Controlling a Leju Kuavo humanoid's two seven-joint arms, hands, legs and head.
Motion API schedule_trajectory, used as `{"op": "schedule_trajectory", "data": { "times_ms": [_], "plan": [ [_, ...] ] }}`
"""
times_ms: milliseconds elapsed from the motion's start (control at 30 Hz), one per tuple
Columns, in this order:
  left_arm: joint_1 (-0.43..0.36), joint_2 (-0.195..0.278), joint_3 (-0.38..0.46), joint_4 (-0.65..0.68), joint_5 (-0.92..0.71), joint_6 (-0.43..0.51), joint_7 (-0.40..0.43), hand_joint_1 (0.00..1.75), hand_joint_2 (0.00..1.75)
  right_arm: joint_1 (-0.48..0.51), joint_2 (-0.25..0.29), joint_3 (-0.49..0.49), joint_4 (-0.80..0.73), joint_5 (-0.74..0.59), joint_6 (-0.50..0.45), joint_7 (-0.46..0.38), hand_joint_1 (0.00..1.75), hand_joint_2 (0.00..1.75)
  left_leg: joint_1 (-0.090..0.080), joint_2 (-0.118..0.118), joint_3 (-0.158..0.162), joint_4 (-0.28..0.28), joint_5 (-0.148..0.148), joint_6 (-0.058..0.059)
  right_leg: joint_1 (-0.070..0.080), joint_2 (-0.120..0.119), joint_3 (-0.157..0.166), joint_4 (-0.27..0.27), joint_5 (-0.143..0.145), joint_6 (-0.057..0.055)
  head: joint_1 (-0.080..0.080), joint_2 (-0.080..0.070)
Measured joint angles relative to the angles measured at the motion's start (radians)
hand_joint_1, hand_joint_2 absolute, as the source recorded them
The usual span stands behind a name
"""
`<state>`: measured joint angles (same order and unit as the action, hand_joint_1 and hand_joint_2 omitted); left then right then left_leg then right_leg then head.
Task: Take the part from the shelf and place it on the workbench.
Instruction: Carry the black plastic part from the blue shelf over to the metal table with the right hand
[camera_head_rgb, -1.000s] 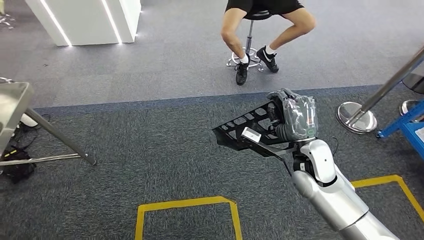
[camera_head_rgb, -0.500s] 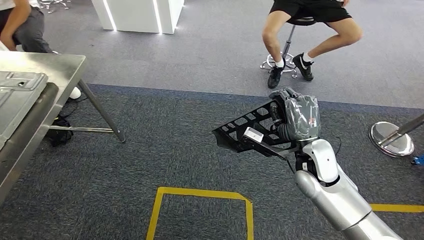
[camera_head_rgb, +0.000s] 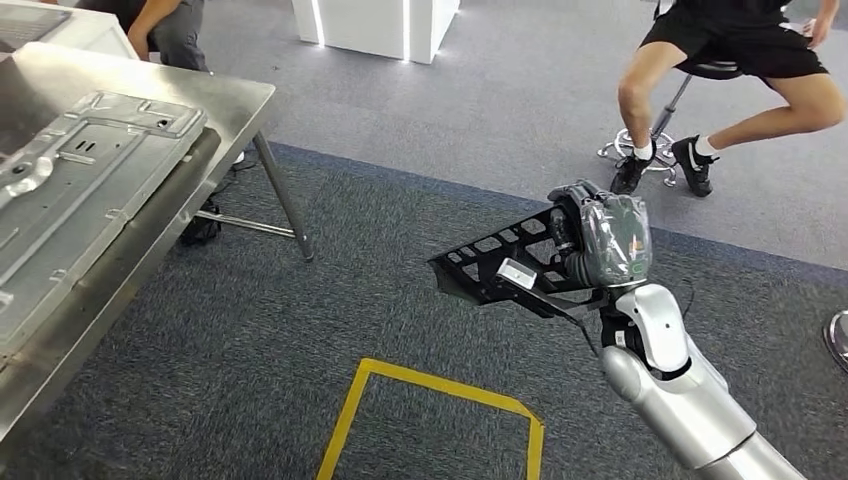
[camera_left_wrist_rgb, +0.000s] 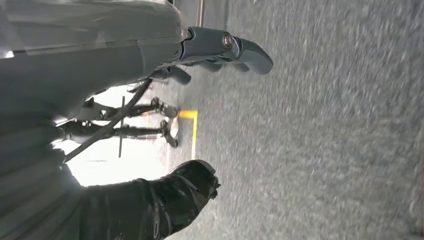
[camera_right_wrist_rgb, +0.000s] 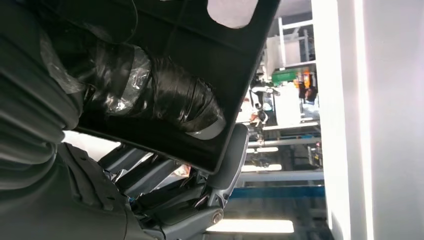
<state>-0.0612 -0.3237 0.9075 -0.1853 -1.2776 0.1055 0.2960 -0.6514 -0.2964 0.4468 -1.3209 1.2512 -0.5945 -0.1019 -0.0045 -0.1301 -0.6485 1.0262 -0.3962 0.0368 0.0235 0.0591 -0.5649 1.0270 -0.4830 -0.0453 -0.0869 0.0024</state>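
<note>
My right hand (camera_head_rgb: 600, 238), wrapped in clear plastic, grips a flat black slotted part (camera_head_rgb: 495, 264), held out over the carpet. In the right wrist view the thumb (camera_right_wrist_rgb: 165, 100) presses on the black part (camera_right_wrist_rgb: 220, 55) and the fingers (camera_right_wrist_rgb: 220, 170) curl under its edge. The steel workbench (camera_head_rgb: 225, 105) stands at the left, well apart from the part. A ribbed grey metal panel (camera_head_rgb: 80, 190) lies on it. My left hand (camera_left_wrist_rgb: 220, 50) hangs over the carpet with its fingers apart and nothing in them.
A person sits on a wheeled stool (camera_head_rgb: 640, 150) at the far right. Another person (camera_head_rgb: 165, 25) sits behind the workbench. Yellow floor tape (camera_head_rgb: 430, 385) marks a square below the part. A white lit pillar (camera_head_rgb: 375, 25) stands at the back.
The camera has swung left: the workbench has come further into view and the seated person has slid right. My right hand keeps the same hold on the black part.
</note>
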Motion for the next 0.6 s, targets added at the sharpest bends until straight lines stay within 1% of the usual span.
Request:
{"op": "schedule_trajectory", "data": {
  "times_ms": [33, 67, 100, 133, 167, 200, 233, 267, 300, 333, 367, 400, 433, 467, 500, 533, 567, 600],
  "plan": [
    [0.001, -0.001, 0.000, 0.000, 0.000, 0.000, 0.000, 0.00, 1.75, -0.001, 0.000, 0.000, -0.001, 0.000, 0.000, 0.000, 1.75, 1.75, 0.000, -0.007, -0.002, -0.001, 0.002, -0.004, -0.004, -0.013, 0.004, -0.010, 0.006, -0.001, 0.001, 0.000],
    [0.002, -0.002, 0.000, 0.000, 0.000, 0.000, 0.000, 0.00, 1.75, -0.002, 0.000, 0.000, -0.003, 0.000, 0.001, 0.000, 1.75, 1.75, -0.003, 0.003, -0.006, 0.004, -0.003, -0.008, -0.008, -0.025, 0.010, -0.024, 0.013, -0.002, 0.001, 0.000],
    [0.002, -0.002, 0.000, 0.000, 0.000, 0.000, 0.000, 0.00, 1.75, -0.003, 0.000, 0.000, -0.004, 0.000, 0.001, 0.000, 1.75, 1.75, -0.005, 0.025, -0.016, 0.023, -0.019, -0.012, -0.012, -0.040, 0.015, -0.039, 0.021, -0.004, 0.000, 0.000],
    [0.001, -0.002, 0.000, 0.000, 0.000, 0.000, -0.001, 0.00, 1.75, -0.004, 0.001, 0.000, -0.005, 0.000, 0.002, 0.000, 1.75, 1.75, -0.006, 0.055, -0.035, 0.063, -0.046, -0.017, -0.016, -0.055, 0.019, -0.051, 0.028, -0.005, -0.002, 0.000],
    [0.000, -0.002, 0.000, 0.000, -0.001, 0.000, -0.001, 0.00, 1.75, -0.005, 0.000, 0.001, -0.004, 0.000, 0.002, 0.000, 1.75, 1.75, -0.005, 0.087, -0.061, 0.120, -0.079, -0.023, -0.015, -0.069, 0.021, -0.056, 0.031, -0.006, -0.003, 0.000],
    [0.000, -0.002, 0.000, 0.000, -0.001, -0.001, -0.002, 0.00, 1.75, -0.005, 0.000, 0.001, -0.004, 0.000, 0.003, 0.000, 1.75, 1.75, 0.001, 0.105, -0.089, 0.183, -0.109, -0.030, -0.016, -0.084, 0.020, -0.057, 0.032, -0.006, -0.004, 0.000],
    [0.000, -0.001, 0.000, 0.000, -0.001, -0.002, -0.003, 0.00, 1.75, -0.005, 0.000, 0.001, -0.004, 0.000, 0.004, -0.001, 1.75, 1.75, 0.008, 0.114, -0.110, 0.231, -0.127, -0.037, -0.018, -0.099, 0.019, -0.055, 0.031, -0.004, -0.004, 0.000],
    [0.001, -0.001, 0.000, 0.000, -0.001, -0.002, -0.003, 0.00, 1.75, -0.005, -0.001, 0.001, -0.004, 0.000, 0.005, -0.001, 1.75, 1.75, 0.015, 0.120, -0.116, 0.250, -0.127, -0.045, -0.021, -0.113, 0.018, -0.053, 0.029, 0.000, -0.004, 0.000],
    [0.002, 0.000, 0.000, 0.000, -0.001, -0.003, -0.003, 0.00, 1.75, -0.005, -0.001, 0.001, -0.004, 0.000, 0.006, -0.001, 1.75, 1.75, 0.021, 0.125, -0.103, 0.230, -0.110, -0.052, -0.025, -0.126, 0.017, -0.049, 0.025, 0.005, -0.005, 0.000],
    [0.002, 0.000, 0.000, 0.000, -0.001, -0.003, -0.003, 0.00, 1.75, -0.006, -0.001, 0.001, -0.004, 0.000, 0.006, -0.002, 1.75, 1.75, 0.027, 0.135, -0.071, 0.176, -0.081, -0.059, -0.029, -0.138, 0.017, -0.043, 0.020, 0.012, -0.005, 0.000],
    [0.002, 0.000, 0.000, 0.000, -0.002, -0.003, -0.003, 0.00, 1.75, -0.008, -0.001, 0.001, -0.004, 0.000, 0.008, -0.002, 1.75, 1.75, 0.030, 0.155, -0.035, 0.109, -0.057, -0.066, -0.032, -0.150, 0.017, -0.034, 0.014, 0.021, -0.005, 0.000],
    [0.002, 0.000, 0.000, 0.000, -0.002, -0.004, -0.003, 0.00, 1.75, -0.011, -0.001, 0.001, -0.004, 0.000, 0.010, -0.002, 1.75, 1.75, 0.030, 0.171, -0.004, 0.054, -0.039, -0.066, -0.033, -0.160, 0.015, -0.023, 0.006, 0.031, -0.005, 0.000],
    [0.001, 0.000, 0.000, 0.000, -0.002, -0.005, -0.004, 0.00, 1.75, -0.014, -0.002, 0.001, -0.004, 0.000, 0.014, -0.002, 1.75, 1.75, 0.028, 0.180, 0.014, 0.020, -0.031, -0.060, -0.032, -0.168, 0.013, -0.015, 0.000, 0.039, -0.004, 0.000],
    [0.001, 0.000, 0.000, 0.000, -0.003, -0.007, -0.004, 0.00, 1.75, -0.016, -0.002, 0.001, -0.004, 0.000, 0.018, -0.003, 1.75, 1.75, 0.024, 0.182, 0.018, 0.009, -0.034, -0.052, -0.030, -0.176, 0.012, -0.010, -0.003, 0.046, -0.003, 0.000],
    [0.002, 0.000, 0.000, 0.000, -0.003, -0.008, -0.004, 0.00, 1.75, -0.019, -0.001, 0.001, -0.005, 0.000, 0.021, -0.003, 1.75, 1.75, 0.022, 0.171, 0.016, 0.011, -0.033, -0.040, -0.028, -0.183, 0.012, -0.008, -0.005, 0.052, -0.002, 0.000],
    [0.001, 0.000, 0.000, 0.000, -0.004, -0.010, -0.004, 0.00, 1.75, -0.021, 0.000, 0.002, -0.006, 0.000, 0.023, -0.003, 1.75, 1.75, 0.020, 0.160, 0.014, 0.011, -0.033, -0.030, -0.030, -0.190, 0.013, -0.008, -0.007, 0.057, -0.001, 0.000],
    [0.001, 0.001, 0.000, 0.000, -0.004, -0.011, -0.004, 0.00, 1.75, -0.024, 0.000, 0.002, -0.006, -0.001, 0.024, -0.003, 1.75, 1.75, 0.021, 0.150, 0.015, 0.009, -0.031, -0.023, -0.034, -0.185, 0.014, -0.004, -0.014, 0.062, 0.000, 0.000],
    [0.001, 0.001, 0.000, 0.000, -0.005, -0.012, -0.004, 0.00, 1.75, -0.026, 0.000, 0.002, -0.007, -0.001, 0.025, -0.003, 1.75, 1.75, 0.022, 0.139, 0.016, 0.006, -0.029, -0.016, -0.038, -0.164, 0.008, 0.016, -0.031, 0.065, 0.001, 0.000]
  ]
}}
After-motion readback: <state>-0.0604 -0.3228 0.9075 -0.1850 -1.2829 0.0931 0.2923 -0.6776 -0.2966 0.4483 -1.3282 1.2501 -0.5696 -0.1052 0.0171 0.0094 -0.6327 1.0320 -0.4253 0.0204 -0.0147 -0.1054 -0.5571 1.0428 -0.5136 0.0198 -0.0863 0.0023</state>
